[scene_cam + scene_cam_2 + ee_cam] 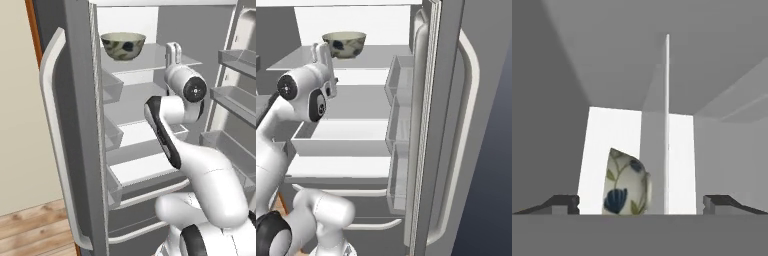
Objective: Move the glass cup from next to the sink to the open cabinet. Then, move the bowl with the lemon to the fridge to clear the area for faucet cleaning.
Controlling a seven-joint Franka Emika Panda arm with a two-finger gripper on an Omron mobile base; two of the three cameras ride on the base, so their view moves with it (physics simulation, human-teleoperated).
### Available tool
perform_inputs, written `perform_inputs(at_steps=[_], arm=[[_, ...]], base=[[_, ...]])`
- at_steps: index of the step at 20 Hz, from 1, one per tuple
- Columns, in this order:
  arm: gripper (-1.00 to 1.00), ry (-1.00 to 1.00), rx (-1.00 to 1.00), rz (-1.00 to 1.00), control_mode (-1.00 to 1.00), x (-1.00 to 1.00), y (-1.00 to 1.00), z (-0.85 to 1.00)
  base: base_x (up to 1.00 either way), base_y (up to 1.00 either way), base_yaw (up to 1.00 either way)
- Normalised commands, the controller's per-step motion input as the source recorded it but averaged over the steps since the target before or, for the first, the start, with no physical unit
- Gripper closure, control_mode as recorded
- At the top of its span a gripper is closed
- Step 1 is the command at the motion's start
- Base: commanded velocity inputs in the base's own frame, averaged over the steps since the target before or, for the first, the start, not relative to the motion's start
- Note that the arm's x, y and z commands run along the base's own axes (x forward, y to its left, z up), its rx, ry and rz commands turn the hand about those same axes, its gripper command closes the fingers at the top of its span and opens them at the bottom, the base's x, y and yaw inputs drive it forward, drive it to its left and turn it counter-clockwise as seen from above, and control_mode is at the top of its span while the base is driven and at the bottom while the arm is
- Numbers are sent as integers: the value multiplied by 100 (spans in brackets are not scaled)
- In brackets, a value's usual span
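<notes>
The bowl [123, 45], cream with dark blue-green leaf marks, stands upright on the top white shelf [150, 60] of the open fridge [75, 125], near the upper middle of the left base view and the upper left of the right base view. The gripper [641, 202] is raised beside that shelf, and in the hand view the jaws stand wide apart at the bottom corners with nothing held, the bowl showing between them yet touching neither. The lemon cannot be made out inside the bowl.
</notes>
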Motion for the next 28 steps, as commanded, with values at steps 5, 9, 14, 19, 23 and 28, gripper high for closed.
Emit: perform_inputs(at_steps=[5,9,14,19,23,28], arm=[[-100,1,0,-27,-100,-100,-1,-34],[-100,16,0,-31,-100,-100,0,-45],[-100,4,0,-7,100,-20,0,-9],[-100,0,0,0,100,0,0,0],[-100,0,0,0,100,0,0,0],[-100,0,0,0,100,0,0,0]], base=[[0,0,0],[0,0,0],[-80,0,-30],[-100,4,-49],[-100,28,-72],[-87,15,-83]])
